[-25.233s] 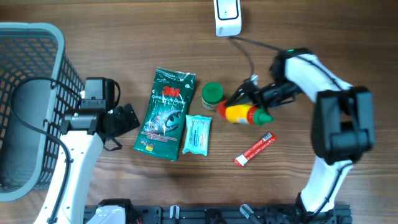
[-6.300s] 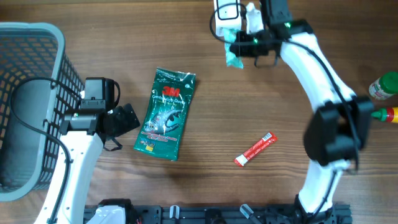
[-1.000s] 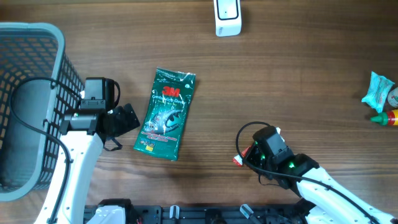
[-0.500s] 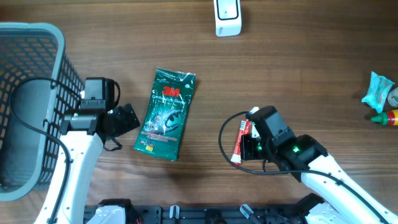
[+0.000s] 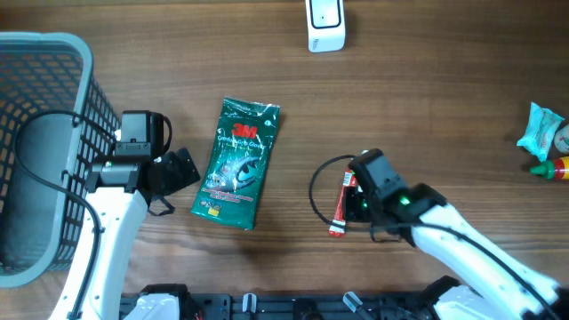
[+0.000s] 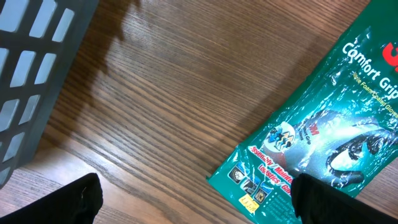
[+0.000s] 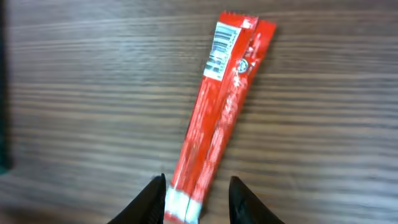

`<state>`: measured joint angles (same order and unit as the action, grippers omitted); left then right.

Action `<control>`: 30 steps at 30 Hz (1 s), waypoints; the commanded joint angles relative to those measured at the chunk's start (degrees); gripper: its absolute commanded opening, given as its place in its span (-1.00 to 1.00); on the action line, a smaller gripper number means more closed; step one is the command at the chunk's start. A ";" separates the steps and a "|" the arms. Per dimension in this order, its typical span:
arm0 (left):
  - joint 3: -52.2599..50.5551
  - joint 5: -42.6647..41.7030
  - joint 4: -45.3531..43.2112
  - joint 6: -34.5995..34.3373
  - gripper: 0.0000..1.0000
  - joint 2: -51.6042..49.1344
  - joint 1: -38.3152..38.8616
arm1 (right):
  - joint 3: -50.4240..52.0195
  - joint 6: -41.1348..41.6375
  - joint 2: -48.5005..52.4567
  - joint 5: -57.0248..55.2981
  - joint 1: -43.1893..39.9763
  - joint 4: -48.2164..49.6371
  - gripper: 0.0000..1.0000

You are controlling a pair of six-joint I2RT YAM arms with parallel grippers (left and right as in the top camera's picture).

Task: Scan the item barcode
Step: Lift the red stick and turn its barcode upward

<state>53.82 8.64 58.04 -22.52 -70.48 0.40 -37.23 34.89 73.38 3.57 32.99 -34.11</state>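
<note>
Partly spread, the right gripper (image 7: 196,190) straddles the near end of the red stick packet (image 7: 214,118). One finger (image 7: 152,196) is just beside the wrapper's edge and the other is clear of it, so nothing is pinched. The packet lies flat on the wooden table (image 5: 427,98), its barcode (image 7: 218,45) face up at the far end. Overhead it sits about 5 o'clock from the table's middle, with the scanner (image 5: 324,24) at 12 o'clock and bare wood between them. The left gripper (image 6: 199,205) is spread wide and empty beside the green packet (image 6: 323,124). The basket (image 5: 53,151) fills the 9 o'clock edge, and small items (image 5: 544,142) crowd 3 o'clock.
</note>
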 commanded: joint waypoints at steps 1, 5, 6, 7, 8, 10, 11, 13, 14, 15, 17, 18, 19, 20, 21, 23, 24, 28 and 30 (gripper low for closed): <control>-0.37 -0.09 0.00 1.14 1.00 0.39 -0.31 | 0.92 1.20 7.67 0.50 -0.24 3.32 -0.40; -0.37 -0.09 0.00 1.14 1.00 0.39 -0.31 | 0.90 3.08 16.28 0.33 -0.24 6.14 -0.69; -0.37 -0.09 0.00 1.11 1.00 0.39 -0.31 | 0.90 3.08 17.42 0.33 -0.24 6.71 -0.70; -0.37 -0.09 -0.02 1.11 1.00 0.39 -0.31 | 0.90 3.04 18.27 0.33 -0.24 7.13 -0.69; -0.37 -0.09 0.00 1.11 1.00 0.39 -0.31 | 0.90 3.02 18.75 0.31 -0.24 7.34 -0.68; -0.37 -0.09 0.00 1.14 1.00 0.39 -0.31 | 0.92 2.62 19.26 0.31 -0.24 7.56 -0.56; -0.37 -0.09 0.00 1.14 1.00 0.39 -0.31 | 0.90 2.56 19.26 0.33 -0.24 7.63 -0.46; -0.37 -0.09 0.00 1.14 1.00 0.39 -0.31 | 0.92 2.56 19.26 0.31 -0.24 7.48 -0.43; -0.37 -0.09 0.00 1.14 1.00 0.39 -0.31 | 0.90 2.56 19.26 0.31 -0.24 7.50 -0.43; -0.37 -0.09 0.00 1.14 1.00 0.39 -0.31 | 0.87 2.60 19.26 0.33 -0.24 7.50 -0.42; -0.37 -0.09 -0.02 1.11 1.00 0.39 -0.31 | 0.35 2.78 18.97 0.33 -0.24 7.02 -0.36; -0.37 -0.09 0.00 1.14 1.00 0.39 -0.31 | -0.44 2.75 18.64 0.33 -0.31 6.23 -0.31; -0.37 -0.09 0.00 1.14 1.00 0.39 -0.31 | -1.20 2.78 18.21 0.33 -0.46 5.64 -0.23; -0.37 -0.09 0.00 1.11 1.00 0.39 -0.31 | -1.88 2.78 17.73 0.33 -0.61 5.55 -0.07; -0.37 -0.09 0.00 1.14 1.00 0.39 -0.31 | -2.51 2.75 17.33 0.31 -0.72 5.84 0.11; -0.37 -0.09 0.00 1.14 1.00 0.39 -0.31 | -2.67 2.78 17.27 0.28 -0.94 7.67 0.24; -0.37 -0.09 0.00 1.14 1.00 0.39 -0.31 | -2.54 2.82 17.42 0.31 -0.94 8.31 0.25; -0.37 -0.09 0.00 1.11 1.00 0.39 -0.31 | -2.51 3.21 18.75 0.33 -0.94 9.07 0.22; -0.37 -0.09 0.00 1.11 1.00 0.39 -0.31 | -2.51 3.19 19.71 0.33 -0.94 9.38 0.15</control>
<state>53.82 8.64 58.04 -22.52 -70.48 0.40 -41.01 37.50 89.14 5.17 32.40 -24.97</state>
